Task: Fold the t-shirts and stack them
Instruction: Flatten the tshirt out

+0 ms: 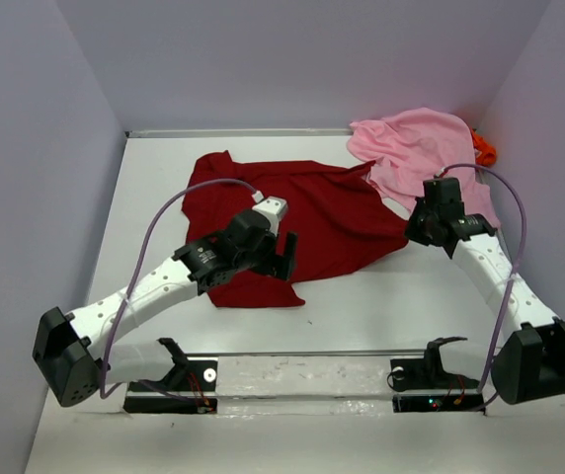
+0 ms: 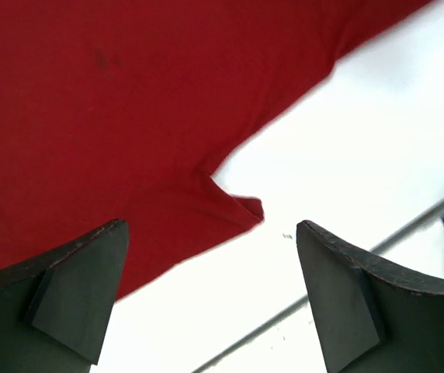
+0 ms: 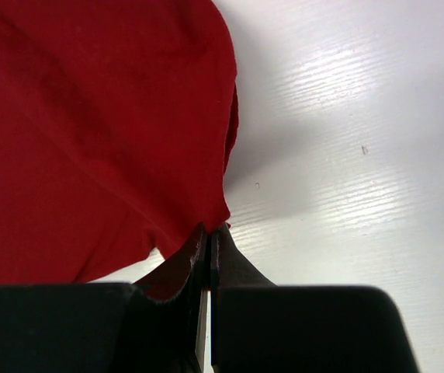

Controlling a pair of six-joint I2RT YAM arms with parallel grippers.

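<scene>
The dark red t-shirt [image 1: 312, 212] lies spread in the middle of the table. My left gripper [image 1: 284, 259] is open above its near edge; the wrist view shows the shirt [image 2: 113, 116] with a corner just between my fingers [image 2: 74, 287]. My right gripper [image 1: 413, 229] is shut on the red shirt's right edge [image 3: 90, 140], lifting it slightly. The light pink t-shirt [image 1: 421, 148] lies crumpled at the back right. The bright orange t-shirt [image 1: 484, 148] peeks out behind it.
The table's near edge has a metal rail [image 1: 302, 354] with two black mounts. Lilac walls close in the left, back and right sides. A purple cable [image 1: 505, 207] loops off each arm.
</scene>
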